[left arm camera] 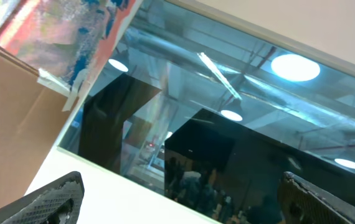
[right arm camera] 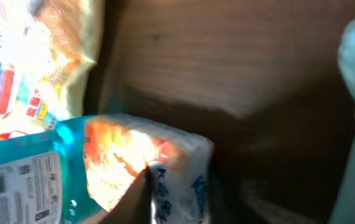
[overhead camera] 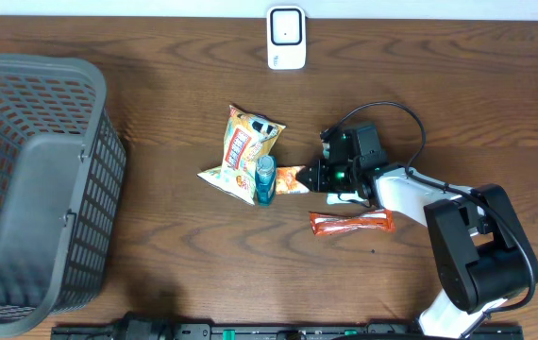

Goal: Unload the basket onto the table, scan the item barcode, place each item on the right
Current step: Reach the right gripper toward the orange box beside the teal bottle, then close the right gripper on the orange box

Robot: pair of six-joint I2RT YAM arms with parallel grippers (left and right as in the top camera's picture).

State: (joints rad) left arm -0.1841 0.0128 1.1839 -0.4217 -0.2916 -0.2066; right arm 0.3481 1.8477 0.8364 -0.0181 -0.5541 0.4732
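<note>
The worktop (overhead camera: pixel 439 85) is dark brown wood with a wavy grain; at its left edge stands a grey plastic basket (overhead camera: pixel 109 189), rectangular with rounded corners and open mesh walls; at the far edge, near the middle, sits the scanner (overhead camera: pixel 286 38), a smooth white rounded block with a dark window on its face; near the centre lies a crinkled snack bag (overhead camera: pixel 243 151), glossy yellow and white foil with red print, and a slim translucent blue tube (overhead camera: pixel 265 179) lies just beside its right edge, touching it; the small packet (overhead camera: pixel 291 179), a soft orange-and-white wrapper with a pinched end, lies just right of the tube, well apart from the scanner; a long orange sachet (overhead camera: pixel 351 223), flat and shiny, lies nearer the front; the right claw (overhead camera: pixel 311 177), black with green lights on its body, reaches in from the right and its tips meet the packet's right end; the right wrist view shows the wrapper up close and blurred against the tube's barcode label, and I cannot tell whether the claw is clenched on it; the left claw (left arm camera: pixel 184 202) is released, its ribbed dark fingers (left arm camera: pixel 53 199) wide apart and pointing up at glass panes and ceiling lights.
</note>
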